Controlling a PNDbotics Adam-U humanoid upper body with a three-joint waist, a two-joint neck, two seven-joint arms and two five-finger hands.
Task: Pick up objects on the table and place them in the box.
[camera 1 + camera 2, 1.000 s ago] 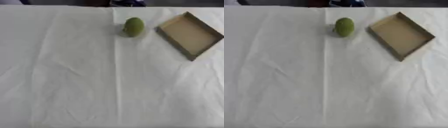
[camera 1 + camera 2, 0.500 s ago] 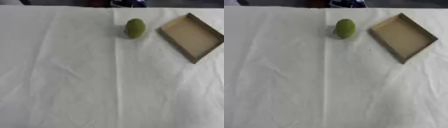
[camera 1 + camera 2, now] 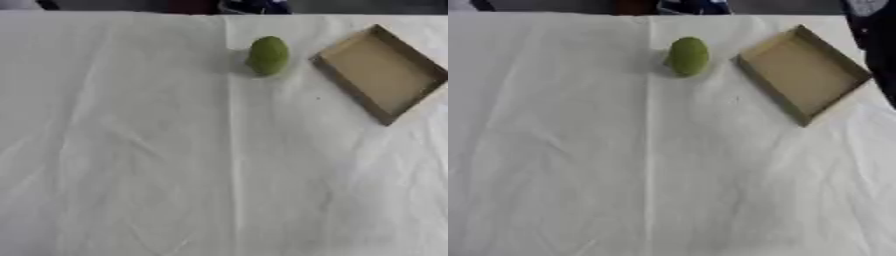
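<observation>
Desk [image 3: 131, 150]: white cloth, unchanged.
Green fruit [image 3: 268, 55]: far side, just left of the box, untouched.
Box [image 3: 381, 71]: empty as before.
Right edge: a dark shape newly enters — possibly the right arm; fingers unseen, state cannot be told — pick not begun.

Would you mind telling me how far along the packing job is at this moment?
Nothing looks done yet: the cardboard box is empty. Nothing is in hand, though what looks like the right arm shows at the right edge of one view. Left to do: the green fruit lies on the white tablecloth beside the box, waiting to be picked up.
</observation>
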